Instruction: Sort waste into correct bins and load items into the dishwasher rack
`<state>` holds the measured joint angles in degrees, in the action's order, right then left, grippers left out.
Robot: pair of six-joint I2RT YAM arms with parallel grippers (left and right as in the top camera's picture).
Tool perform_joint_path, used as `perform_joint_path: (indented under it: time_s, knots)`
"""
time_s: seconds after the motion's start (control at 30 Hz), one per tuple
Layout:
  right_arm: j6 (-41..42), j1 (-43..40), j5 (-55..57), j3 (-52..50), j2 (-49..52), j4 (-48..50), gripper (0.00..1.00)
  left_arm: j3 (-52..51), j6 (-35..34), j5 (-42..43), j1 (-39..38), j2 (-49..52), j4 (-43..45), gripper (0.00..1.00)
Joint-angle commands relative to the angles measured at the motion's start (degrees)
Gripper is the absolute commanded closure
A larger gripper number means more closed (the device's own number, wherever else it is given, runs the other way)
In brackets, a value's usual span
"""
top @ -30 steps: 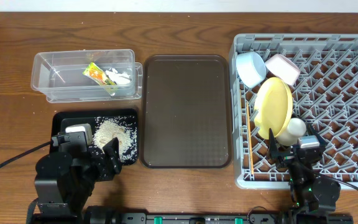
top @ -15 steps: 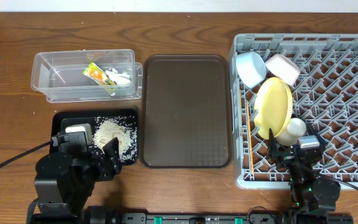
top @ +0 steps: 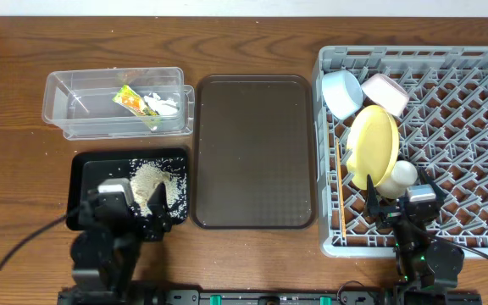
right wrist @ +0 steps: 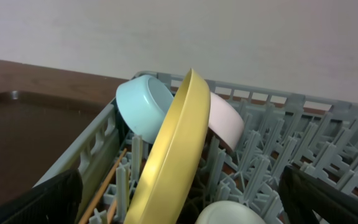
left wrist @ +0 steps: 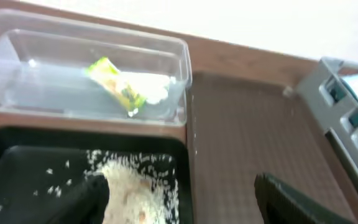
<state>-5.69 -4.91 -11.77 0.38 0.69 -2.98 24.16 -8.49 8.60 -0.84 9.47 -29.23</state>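
**Left arm shifts over the black tray; we judge sorting and loading all but done.**
The left gripper (top: 155, 210), jaws apart and empty, has swung slightly and hangs by the grainy rice heap (top: 151, 180) in the matte black tray (top: 87, 161). The right gripper (top: 384, 206), wide apart and empty, has not moved. The glossy snack wrapper (top: 130, 99) and crumpled paper scraps (top: 163, 104) lie in the clear tub (top: 66, 102). In the grey lattice rack (top: 473, 127), the smooth yellow plate (top: 373, 146) stands on edge by the light blue bowl (top: 341, 91), white bowl (top: 385, 91), rounded cup (top: 403, 174) and thin chopsticks (top: 341, 195).
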Motion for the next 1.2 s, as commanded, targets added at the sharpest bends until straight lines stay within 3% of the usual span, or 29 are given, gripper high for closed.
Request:
perform_joint_path:
  time_s: [0.0, 0.33, 0.5, 1.17]
  knots:
    - [-0.6, 1.6, 0.4, -0.1, -0.3, -0.3, 0.01, -7.6, 1.0, -1.0, -0.1, -6.3, 7.1, 0.22]
    - [-0.6, 1.6, 0.4, -0.1, -0.3, -0.3, 0.01, -22.9, 4.7, -1.8, -0.1, -9.4, 31.0, 0.22]
    - [-0.6, 1.6, 0.4, -0.1, -0.3, -0.3, 0.01, -23.9, 4.8, -1.7, -0.1, -9.4, 25.8, 0.22]
    - [-0.6, 1.6, 0.4, -0.1, -0.3, -0.3, 0.01, -23.9, 4.8, -1.8, -0.1, -9.2, 25.9, 0.22]
